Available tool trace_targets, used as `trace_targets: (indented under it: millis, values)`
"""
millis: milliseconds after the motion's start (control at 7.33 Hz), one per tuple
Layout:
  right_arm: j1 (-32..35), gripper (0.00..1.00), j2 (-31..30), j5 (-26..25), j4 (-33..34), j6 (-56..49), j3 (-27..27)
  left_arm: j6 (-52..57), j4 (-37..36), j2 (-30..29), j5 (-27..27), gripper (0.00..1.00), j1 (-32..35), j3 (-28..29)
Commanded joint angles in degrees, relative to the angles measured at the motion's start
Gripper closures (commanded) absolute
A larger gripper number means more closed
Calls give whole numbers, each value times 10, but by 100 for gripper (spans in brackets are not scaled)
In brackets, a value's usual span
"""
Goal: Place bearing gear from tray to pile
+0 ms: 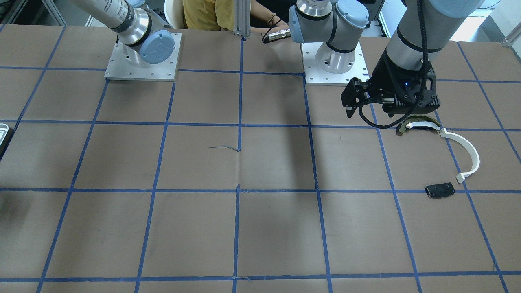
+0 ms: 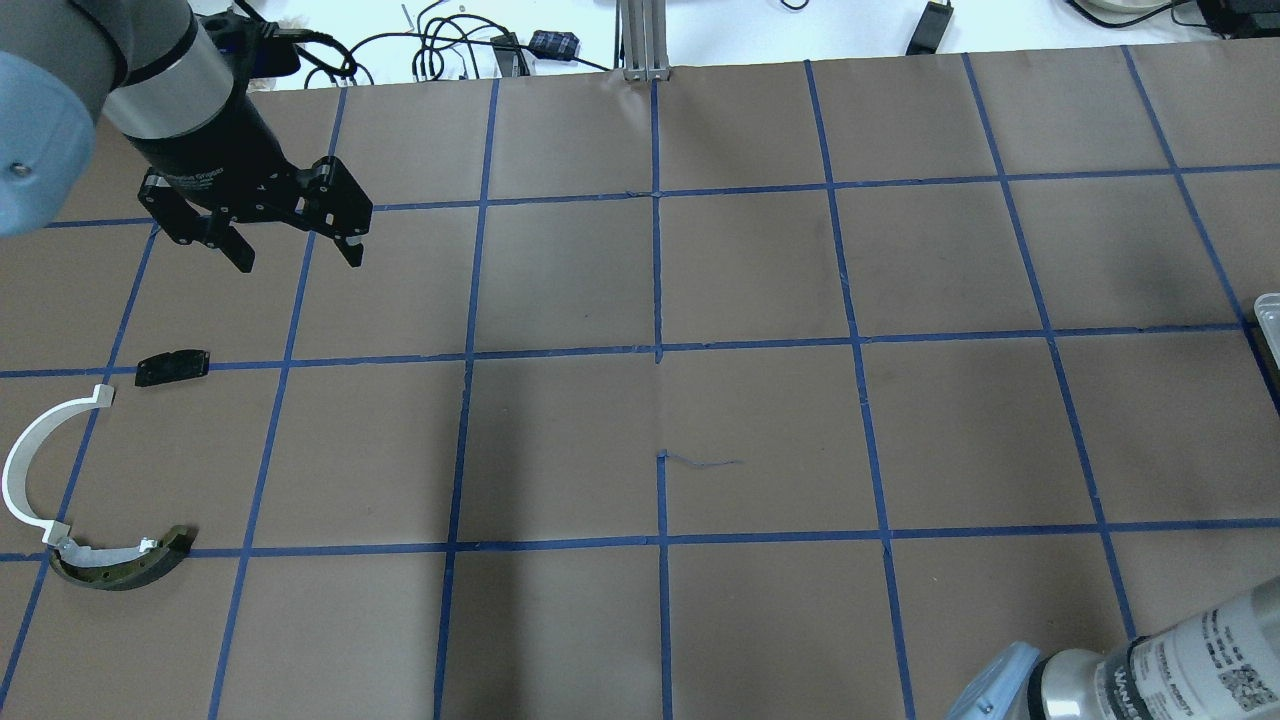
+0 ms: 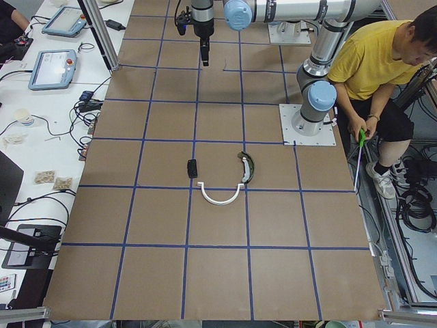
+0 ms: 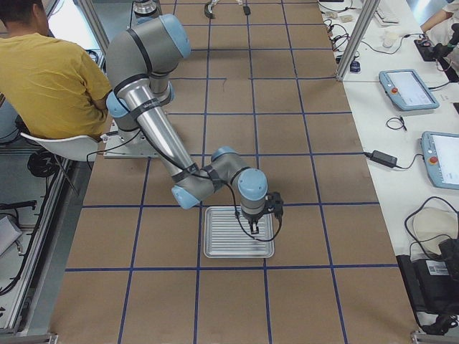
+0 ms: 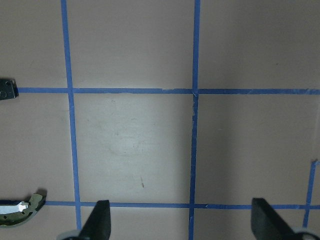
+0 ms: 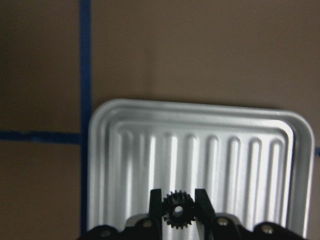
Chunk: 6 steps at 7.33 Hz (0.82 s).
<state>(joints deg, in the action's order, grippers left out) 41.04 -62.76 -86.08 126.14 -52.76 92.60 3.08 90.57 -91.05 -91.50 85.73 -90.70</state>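
My right gripper [image 6: 176,201] is shut on a small black toothed bearing gear [image 6: 176,210], held over the whitish ridged tray [image 6: 100,150]. From the right side, the right gripper [image 4: 252,228] hangs low over the tray [image 4: 222,251]. Only slivers of the tray show in the overhead view [image 2: 1268,320] and the front view [image 1: 3,134]. The pile lies at the far end: a white arc strip [image 2: 25,470], a dark olive-tipped curved piece [image 2: 120,565] and a small black plate [image 2: 172,367]. My left gripper [image 2: 295,250] is open and empty, above the table between the pile and the tray.
The table is brown paper with a blue tape grid. A person in a yellow shirt [image 3: 382,68] sits behind the robot bases. Cables and tablets [image 4: 409,89] lie on the white bench along the far edge. The left wrist view shows the olive tip [image 5: 22,210].
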Motion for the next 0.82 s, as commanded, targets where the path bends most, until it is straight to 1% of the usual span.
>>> trace_targets:
  millis: [0,136,273,409,545,682]
  values:
    - [161,91,-84,16,-74,230,29,0,0,0,0,0,0,0]
    - [260,91,-129,15,-68,358,69,0,0,0,0,0,0,0]
    - [359,92,-150,16,-62,522,109,0,0,0,0,0,-1,1]
    - [482,92,-147,13,5,668,139,0,0,0,1,0,-1,2]
    - [583,91,-121,13,78,780,156,0,0,0,0,0,-2,1]
    - [640,90,-88,18,151,849,159,0,0,0,0,0,-1,1]
